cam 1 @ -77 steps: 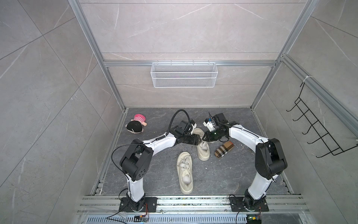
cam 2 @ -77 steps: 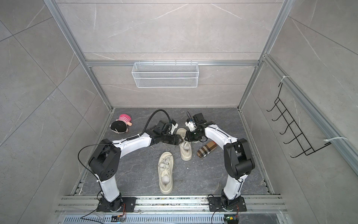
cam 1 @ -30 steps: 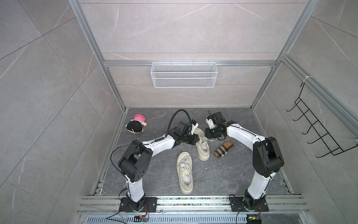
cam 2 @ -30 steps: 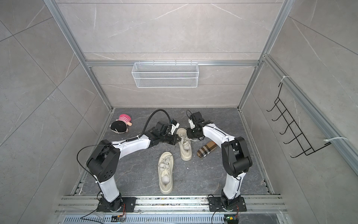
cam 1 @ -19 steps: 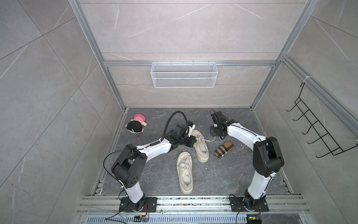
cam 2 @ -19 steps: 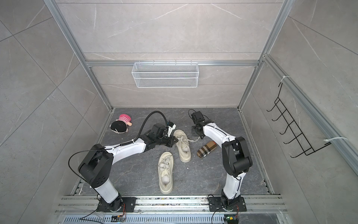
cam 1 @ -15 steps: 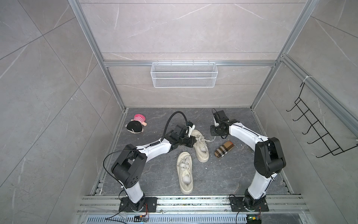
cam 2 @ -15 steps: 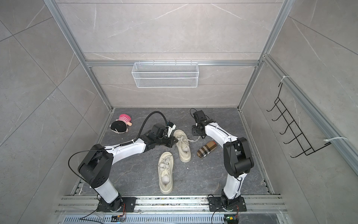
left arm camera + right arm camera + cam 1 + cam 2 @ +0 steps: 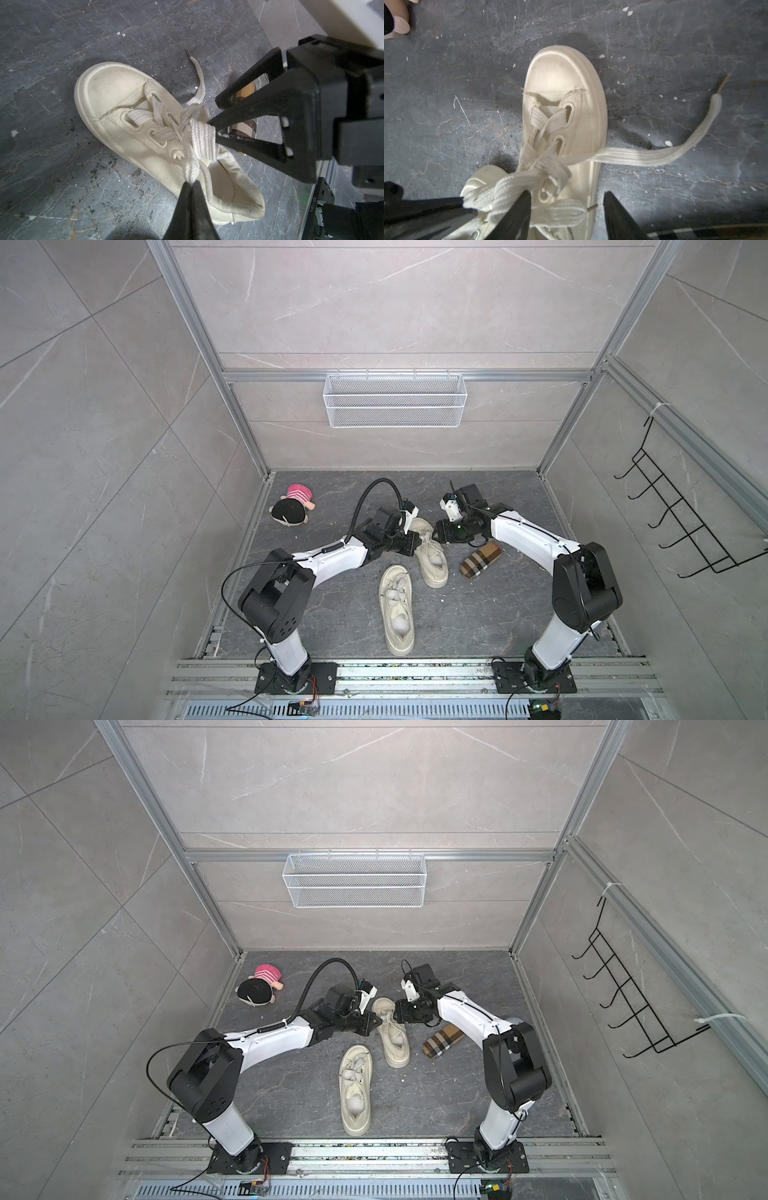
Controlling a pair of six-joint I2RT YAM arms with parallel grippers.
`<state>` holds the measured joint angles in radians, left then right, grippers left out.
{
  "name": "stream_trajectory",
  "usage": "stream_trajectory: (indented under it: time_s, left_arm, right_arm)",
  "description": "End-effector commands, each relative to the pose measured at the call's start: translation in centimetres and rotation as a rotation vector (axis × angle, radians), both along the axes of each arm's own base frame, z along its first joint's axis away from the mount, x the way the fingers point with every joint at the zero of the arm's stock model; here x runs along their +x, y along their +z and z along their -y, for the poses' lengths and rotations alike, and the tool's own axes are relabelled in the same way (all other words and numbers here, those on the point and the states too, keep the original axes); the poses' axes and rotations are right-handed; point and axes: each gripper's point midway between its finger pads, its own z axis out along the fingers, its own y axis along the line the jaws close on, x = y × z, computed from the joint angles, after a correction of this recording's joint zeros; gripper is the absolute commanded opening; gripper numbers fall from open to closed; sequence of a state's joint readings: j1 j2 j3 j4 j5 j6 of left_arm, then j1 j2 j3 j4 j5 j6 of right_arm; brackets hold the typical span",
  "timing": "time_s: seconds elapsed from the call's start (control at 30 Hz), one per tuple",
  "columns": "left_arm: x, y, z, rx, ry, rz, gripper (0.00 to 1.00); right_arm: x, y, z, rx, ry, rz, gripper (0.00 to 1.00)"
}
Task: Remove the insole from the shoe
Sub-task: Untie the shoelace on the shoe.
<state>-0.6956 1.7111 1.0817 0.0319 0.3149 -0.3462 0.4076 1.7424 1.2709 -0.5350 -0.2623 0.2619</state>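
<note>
White arm (image 9: 332, 560) stretches low, left gripper (image 9: 192, 184) pinching the shoe (image 9: 116, 99) by its lace (image 9: 202, 135).

Single readable marking, seen from the left wrist: small white sticker (image 9: 313, 204) set sideways on a black housing (image 9: 342, 222) beside the metal rail (image 9: 325, 168). Printed code, roughly "J0251122016", first characters uncertain. Nothing else legible in both top views or from the right wrist.

The far shoe (image 9: 432, 560) lay on the tabletop (image 9: 498, 614), with the near shoe (image 9: 397, 610) just in front. A case (image 9: 480, 561) lay just right of the far shoe, and a doll (image 9: 291, 512) sat back left.
</note>
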Motion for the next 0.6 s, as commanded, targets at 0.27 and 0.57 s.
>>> stream_trajectory:
  time_s: [0.27,0.57]
  left_arm:
    - [0.7,2.9,0.5,-0.048,-0.012,0.073,0.0]
    - [0.5,3.2,0.6,-0.063,-0.023,0.08,0.0]
  right_arm:
    - [0.8,-1.5,0.6,-0.057,-0.066,-0.006,0.52]
    - [1.9,-3.4,-0.1,-0.089,-0.09,-0.022,0.51]
